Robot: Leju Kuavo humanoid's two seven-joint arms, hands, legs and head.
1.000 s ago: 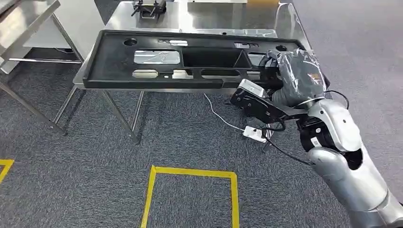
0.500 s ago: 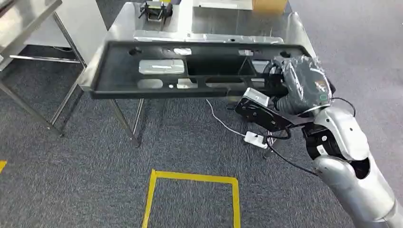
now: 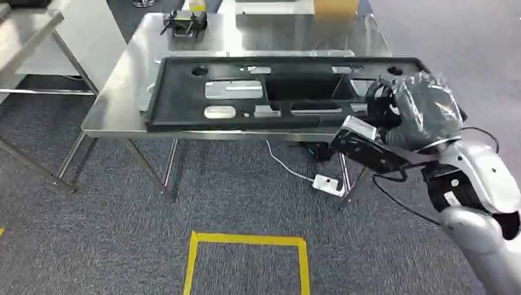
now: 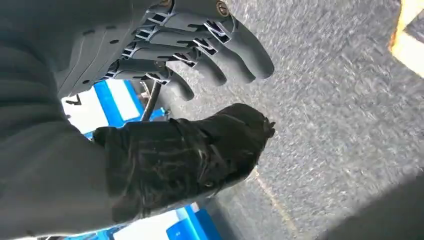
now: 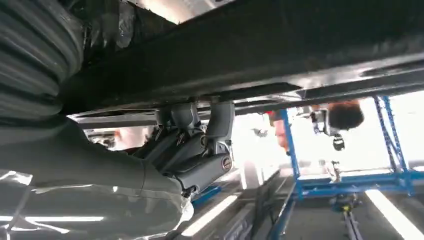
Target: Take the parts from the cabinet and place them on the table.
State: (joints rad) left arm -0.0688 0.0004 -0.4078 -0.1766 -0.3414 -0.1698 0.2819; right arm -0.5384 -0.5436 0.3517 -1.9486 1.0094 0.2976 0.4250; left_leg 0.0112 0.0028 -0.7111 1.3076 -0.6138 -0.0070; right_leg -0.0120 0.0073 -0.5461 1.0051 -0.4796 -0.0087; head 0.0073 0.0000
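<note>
Presently, one long black plastic panel (image 3: 276, 92) with several cut-outs lies lengthwise over the near half of the stainless-steel bench (image 3: 123, 80), its near edge close to the bench's front rim and its right end reaching the bench's right side. Right hand (image 3: 405, 110) — wrapped in clear film over a dark cover — grips the panel's right end; in the right wrist view its fingers (image 5: 200, 145) are curled down over the top of the panel's edge, holding it. Left hand (image 4: 165, 100) hangs over grey carpet (image 3: 92, 233); its fingers (image 4: 210, 50) are bent slightly, apart from the thumb, with nothing between them.

Other items on the bench: a small black-and-yellow fixture (image 3: 184, 18) at the far left, a cardboard box (image 3: 335, 6) at the far edge. Below the bench — a white power adapter (image 3: 327, 183) with its cable on the carpet. Yellow floor tape (image 3: 246, 239) marks a rectangle in front of the robot. A second steel frame (image 3: 24, 37) stands at the left edge.
</note>
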